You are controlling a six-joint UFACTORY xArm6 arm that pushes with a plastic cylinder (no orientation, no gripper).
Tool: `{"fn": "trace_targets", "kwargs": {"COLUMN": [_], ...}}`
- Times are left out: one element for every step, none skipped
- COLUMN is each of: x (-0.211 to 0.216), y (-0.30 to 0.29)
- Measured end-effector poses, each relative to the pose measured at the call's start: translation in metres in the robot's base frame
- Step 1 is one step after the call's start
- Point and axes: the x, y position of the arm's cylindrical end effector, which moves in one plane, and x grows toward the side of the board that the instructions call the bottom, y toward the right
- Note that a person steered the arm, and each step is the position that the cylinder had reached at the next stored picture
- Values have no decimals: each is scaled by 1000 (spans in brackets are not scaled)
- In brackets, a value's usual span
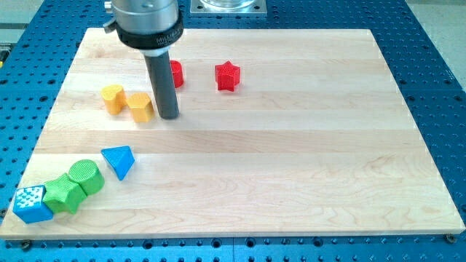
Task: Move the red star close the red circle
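Only faint, illegible lettering shows on the rod's mount collar [149, 36].

Illumination bright, even and diffuse, apparently from overhead; the wooden board [291, 145] is uniformly lit with no hard glare, only a faint sheen toward 12 o'clock. Shadows are soft and short, hugging the base of each block, e.g. the red star [227, 76] and blue triangle [119, 160], with a dim smudge beside my tip [169, 116]. Focus is sharp across the board, with no visible motion blur and little edge distortion.

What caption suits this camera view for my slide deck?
My tip rests beside the yellow blocks, with the red circle partly behind the rod and the red star apart on its right.
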Motion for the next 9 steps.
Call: {"fn": "trace_targets", "kwargs": {"x": [-1, -7, -6, 26, -25, -69, -76, -80, -80], "y": [-41, -57, -5, 67, 157, 168, 89, 21, -24]}}
